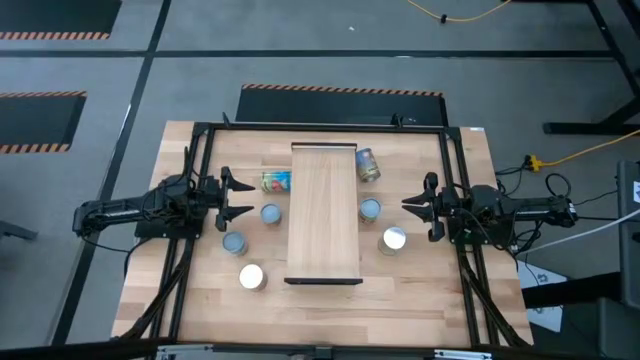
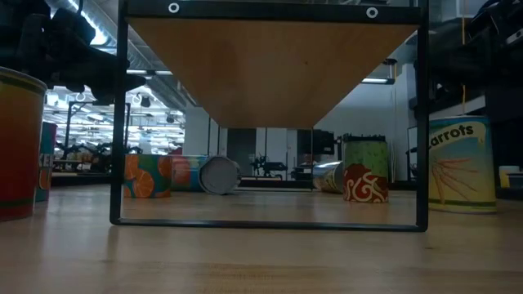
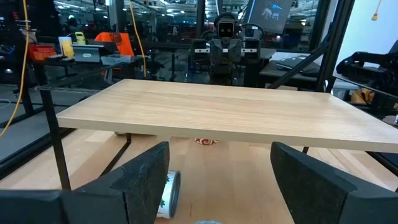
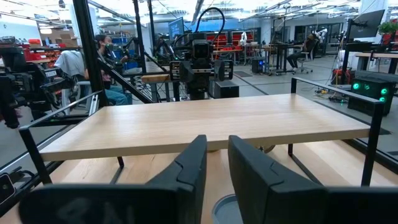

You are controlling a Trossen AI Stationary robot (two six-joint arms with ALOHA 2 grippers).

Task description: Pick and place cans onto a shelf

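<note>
On the wooden table (image 1: 420, 290) the shelf (image 1: 323, 210) stood in the middle, raised on its dark frame, and no can was on its board. At its left side I kept my left gripper (image 1: 240, 196) with the fingers wide apart and nothing between them; near it lay one can on its side (image 1: 276, 181) and three upright cans (image 1: 269, 213) stood. At the right side my right gripper (image 1: 418, 206) had its fingers (image 4: 189, 165) close together, with only a narrow gap, and it held nothing. Three more cans were there, one upright (image 1: 370, 209) just in front of it.
</note>
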